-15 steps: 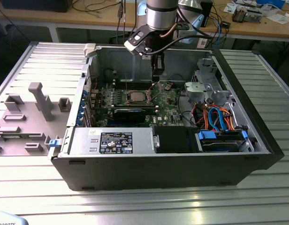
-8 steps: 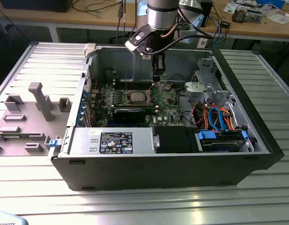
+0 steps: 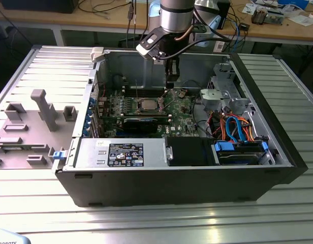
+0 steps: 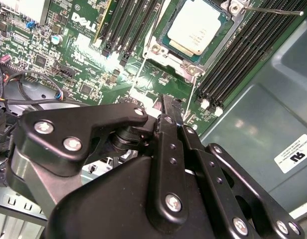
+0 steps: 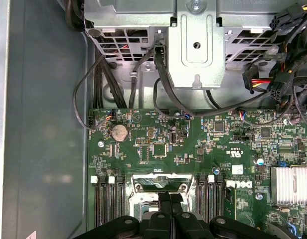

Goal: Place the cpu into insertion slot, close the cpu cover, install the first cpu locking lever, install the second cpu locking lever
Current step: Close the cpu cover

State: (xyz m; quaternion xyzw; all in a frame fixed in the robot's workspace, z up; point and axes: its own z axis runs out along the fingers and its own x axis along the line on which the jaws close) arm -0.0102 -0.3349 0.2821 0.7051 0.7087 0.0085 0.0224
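The end effector (image 5: 169, 196), its fingers pressed together and holding nothing, hangs just beside the raised cpu cover (image 5: 161, 178); I cannot tell if they touch. The cpu (image 4: 196, 27) already lies in its socket, uncovered. Closing the cover and both levers seem left to do.

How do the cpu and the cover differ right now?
The cpu is a solid square with a dull grey top; the cover is a thin frame whose window shows the board through it. The cpu lies flat in the socket; the cover is swung up, off the cpu. Both are silvery metal and roughly square.
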